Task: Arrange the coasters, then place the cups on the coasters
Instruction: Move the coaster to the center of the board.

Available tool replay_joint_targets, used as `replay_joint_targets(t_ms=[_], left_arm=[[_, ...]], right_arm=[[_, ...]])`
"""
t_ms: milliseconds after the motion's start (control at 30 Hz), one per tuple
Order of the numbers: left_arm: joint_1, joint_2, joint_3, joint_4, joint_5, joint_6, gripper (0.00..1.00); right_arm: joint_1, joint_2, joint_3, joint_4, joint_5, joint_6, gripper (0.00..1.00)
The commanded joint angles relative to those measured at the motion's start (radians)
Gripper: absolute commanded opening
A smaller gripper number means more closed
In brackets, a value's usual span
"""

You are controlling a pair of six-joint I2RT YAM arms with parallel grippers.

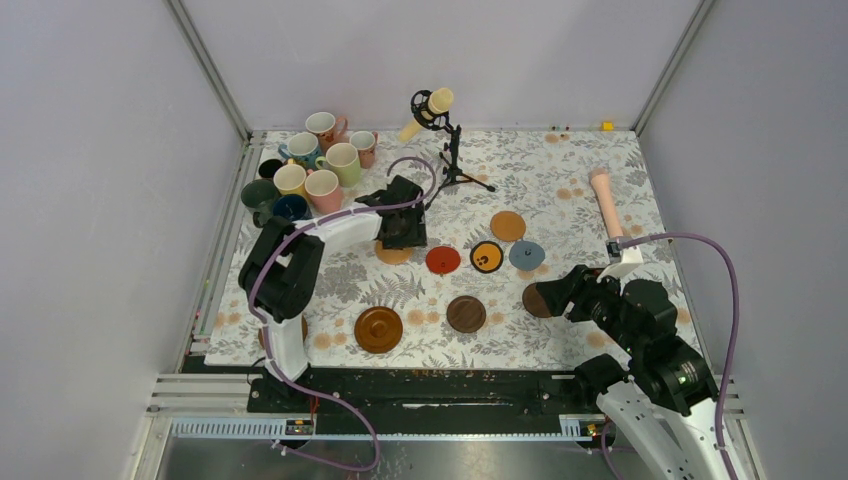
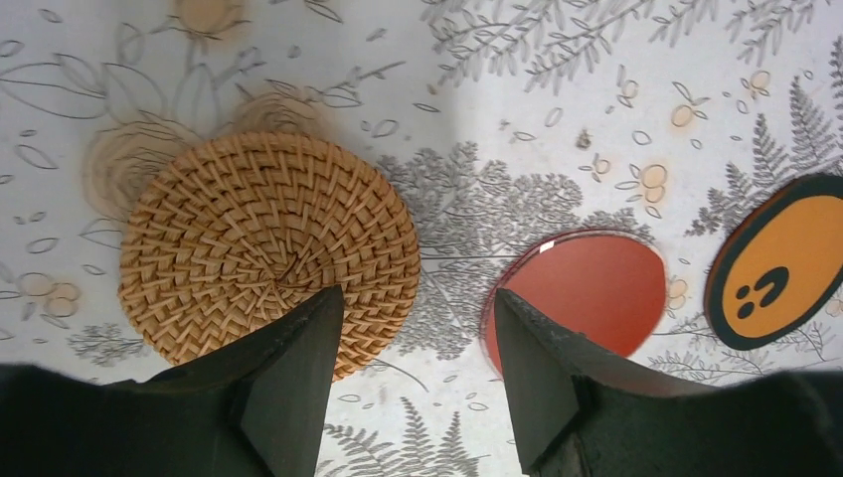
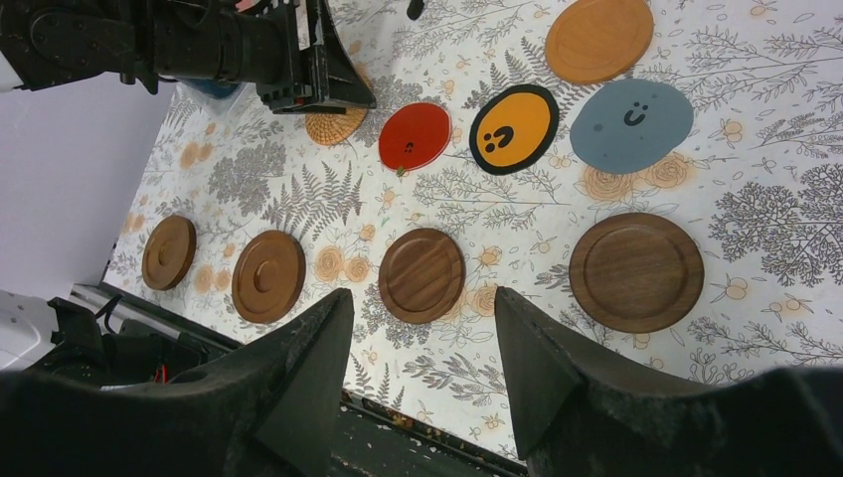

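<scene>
- Arranging phase judged approx. done: coasters point(image 1: 466, 313) are spread in two loose rows across table point(image 1: 565, 165) centre.
- Cups point(image 1: 322, 165) are bunched at far-left corner; none placed on coasters yet.
- L gripper point(image 2: 418, 298) is held released, empty, over woven coaster point(image 2: 268, 248) beside red coaster point(image 2: 596, 288).
- R gripper point(image 3: 422, 298) is held released, empty, by near-right edge.

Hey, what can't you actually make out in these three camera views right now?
- Top view: woven coaster partly under the left gripper.
- Top view: rightmost dark wooden coaster partly covered by the right gripper.
- Left wrist view: orange coaster cut off by the right edge; the left gripper hides the red coaster's lower part.
- Top view: mugs overlap, so their count is unclear.
</scene>
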Motion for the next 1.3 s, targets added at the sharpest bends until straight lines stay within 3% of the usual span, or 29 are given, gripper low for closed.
replay_joint_targets(t_ms=[0,400,1267], left_arm=[[-0.028,0.02,0.048,-0.021,0.028,-0.032,0.58],[-0.053,0.048,0.084,0.053,0.048,-0.02,0.59],[-0.069,0.175,0.21,0.235,0.235,0.041,0.61]], right_arm=[[0.006,-0.006,0.04,-0.009,0.024,-0.018,0.62],[0.006,-0.017,0.041,-0.02,0.034,-0.022,0.63],[0.006,-0.009,0.044,-0.037,0.062,-0.041,0.63]])
